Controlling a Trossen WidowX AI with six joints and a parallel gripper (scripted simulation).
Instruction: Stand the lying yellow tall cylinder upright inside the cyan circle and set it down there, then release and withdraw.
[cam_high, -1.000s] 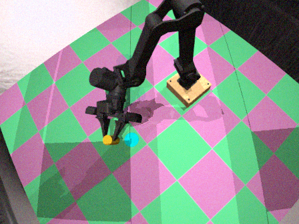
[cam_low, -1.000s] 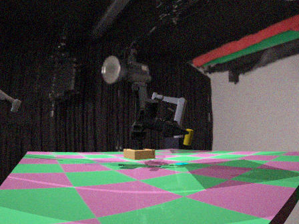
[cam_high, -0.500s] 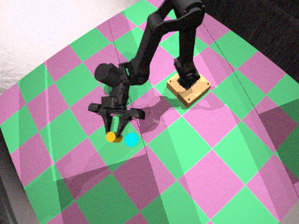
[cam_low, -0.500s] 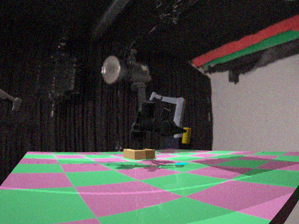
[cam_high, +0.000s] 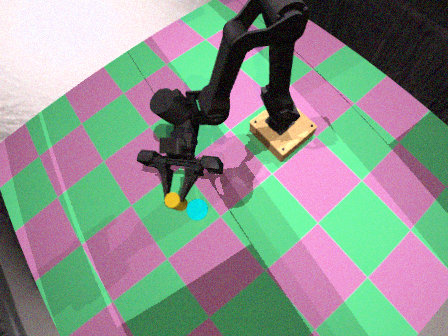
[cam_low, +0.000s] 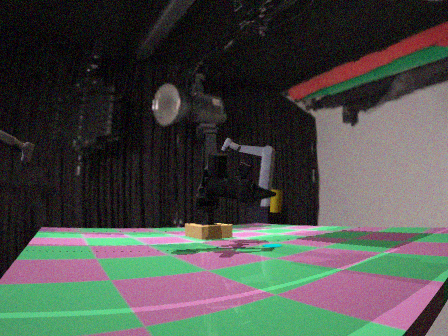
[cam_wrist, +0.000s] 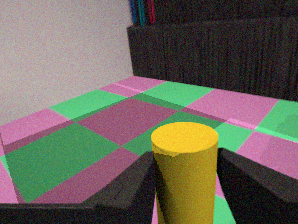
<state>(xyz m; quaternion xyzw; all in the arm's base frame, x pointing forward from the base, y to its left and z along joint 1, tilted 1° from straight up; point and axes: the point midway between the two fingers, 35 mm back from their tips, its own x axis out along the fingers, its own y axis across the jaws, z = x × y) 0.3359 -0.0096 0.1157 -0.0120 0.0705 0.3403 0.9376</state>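
Observation:
The yellow tall cylinder (cam_high: 172, 200) (cam_low: 276, 201) (cam_wrist: 185, 175) is upright between the fingertips, held well above the table in the exterior view. My gripper (cam_high: 176, 198) (cam_wrist: 184, 157) is shut on it near its upper part, with the fingers pointing roughly level. The cyan circle (cam_high: 197, 209) (cam_low: 272, 246) lies flat on the table below. In the top view it appears just to the right of the cylinder. The circle does not show in the wrist view, and the cylinder's lower end is cut off there.
The arm's wooden base block (cam_high: 283, 135) (cam_low: 209, 231) stands on the green and pink checkered table (cam_high: 320, 160) (cam_low: 165, 295). A dark curtain and a pale wall are beyond the table. Shadows of the arm fall across the squares.

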